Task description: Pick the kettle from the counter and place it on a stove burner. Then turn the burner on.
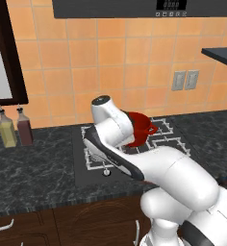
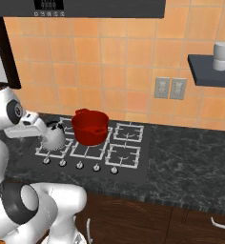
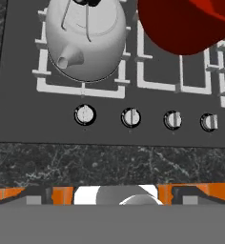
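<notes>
The kettle (image 3: 86, 40) sits upright on the front-left burner (image 3: 81, 83) of the black cooktop (image 2: 133, 164), its spout toward the knobs. In the right base view the kettle (image 2: 53, 136) stands just left of the red pot (image 2: 90, 127), which rests on the neighbouring middle grate. A row of silver knobs (image 3: 84, 114) runs along the cooktop's front edge, with the speckled counter (image 3: 109, 164) below them in the hand view. The gripper's fingertips cannot be made out, so whether the jaws are open or closed cannot be told; the kettle stands free on its grate. Two glass bottles (image 1: 15, 127) stand on the counter by the tiled wall, well left of the stove.
</notes>
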